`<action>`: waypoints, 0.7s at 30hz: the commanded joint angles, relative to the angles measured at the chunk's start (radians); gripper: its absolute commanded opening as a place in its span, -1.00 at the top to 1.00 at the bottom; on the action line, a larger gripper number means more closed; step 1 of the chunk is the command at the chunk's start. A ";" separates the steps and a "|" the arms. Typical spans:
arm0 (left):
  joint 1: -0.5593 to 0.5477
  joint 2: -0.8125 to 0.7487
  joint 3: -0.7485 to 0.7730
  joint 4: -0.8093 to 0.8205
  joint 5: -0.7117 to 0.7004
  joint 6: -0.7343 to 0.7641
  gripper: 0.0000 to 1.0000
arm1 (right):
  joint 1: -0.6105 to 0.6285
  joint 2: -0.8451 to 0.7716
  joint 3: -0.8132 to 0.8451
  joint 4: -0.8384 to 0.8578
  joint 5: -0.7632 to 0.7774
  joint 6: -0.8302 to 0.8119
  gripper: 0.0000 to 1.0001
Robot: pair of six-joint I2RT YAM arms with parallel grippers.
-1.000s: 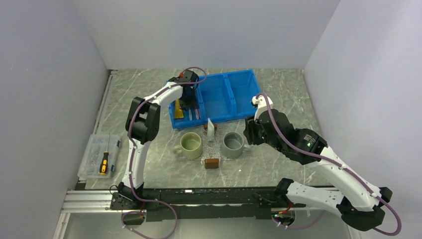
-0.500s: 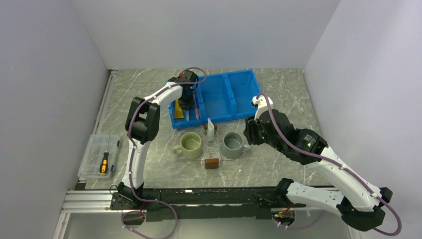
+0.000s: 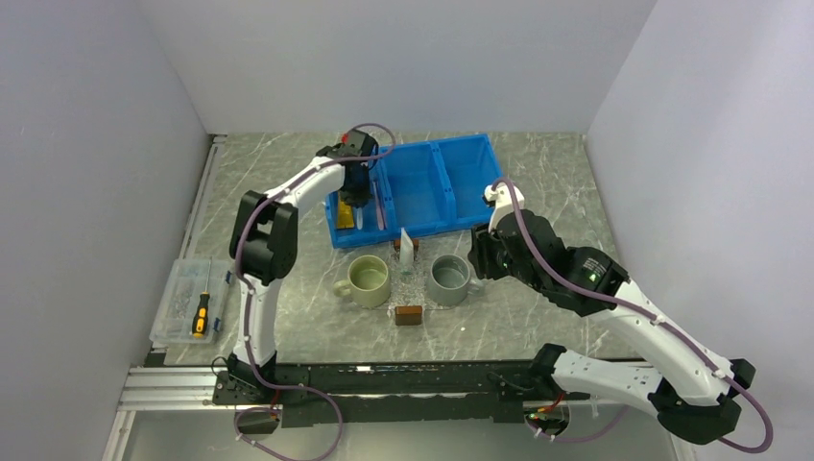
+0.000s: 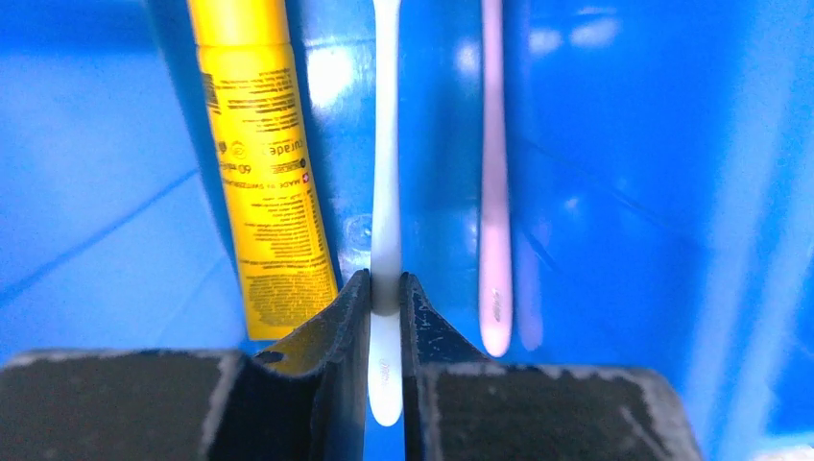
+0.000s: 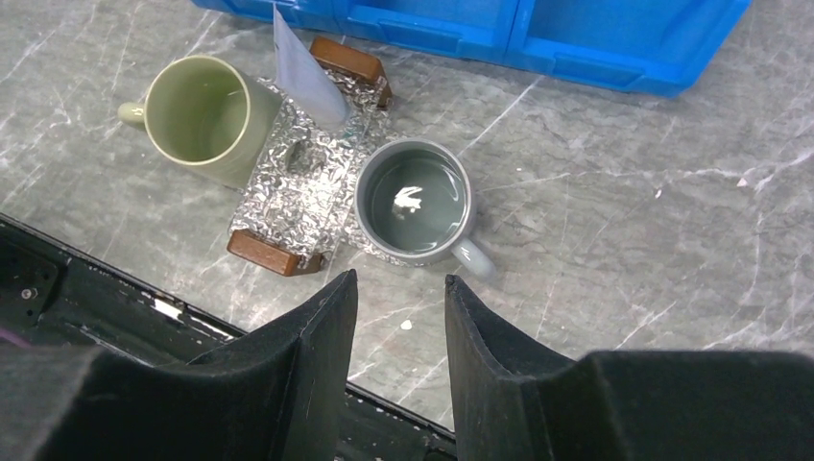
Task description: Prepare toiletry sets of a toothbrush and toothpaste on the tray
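1. Left fingers (image 4: 361,303): closed almost fully on a white toothbrush (image 4: 386,192), gripping it near one end. The short end sticks out behind the grip and the long part runs ahead.
2. Position: inside the leftmost compartment of the blue bin (image 3: 451,182). The wrist view does not show whether the white toothbrush touches the bin floor.
3. Same compartment: a yellow toothpaste (image 4: 264,192) lies just left of the held brush, and a pink toothbrush (image 4: 494,192) lies just right of it. All three are roughly parallel, and neither neighbour touches the fingers.
4. Tray (image 5: 288,192): on the surface just in front of the bin, with a brown handle at each end.
5. White tube (image 5: 302,77): stands on the tray at the end nearest the bin.
6. Green mug (image 3: 369,277) and grey mug (image 3: 449,277): on either side of the tray, both close against it.
7. Right fingers (image 5: 338,312): partly open and holding nothing. They hover above the surface in front of the bin, on the grey mug's side.
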 commanded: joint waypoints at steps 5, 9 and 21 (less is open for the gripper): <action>0.009 -0.205 -0.030 0.077 0.038 0.048 1.00 | 0.000 0.019 0.038 0.043 -0.026 0.021 0.19; 0.009 -0.270 -0.041 0.087 0.065 0.066 1.00 | 0.001 0.027 0.056 0.048 -0.029 0.014 0.19; 0.009 -0.573 -0.241 0.135 0.344 0.144 1.00 | 0.000 0.059 0.094 0.098 -0.078 -0.027 0.18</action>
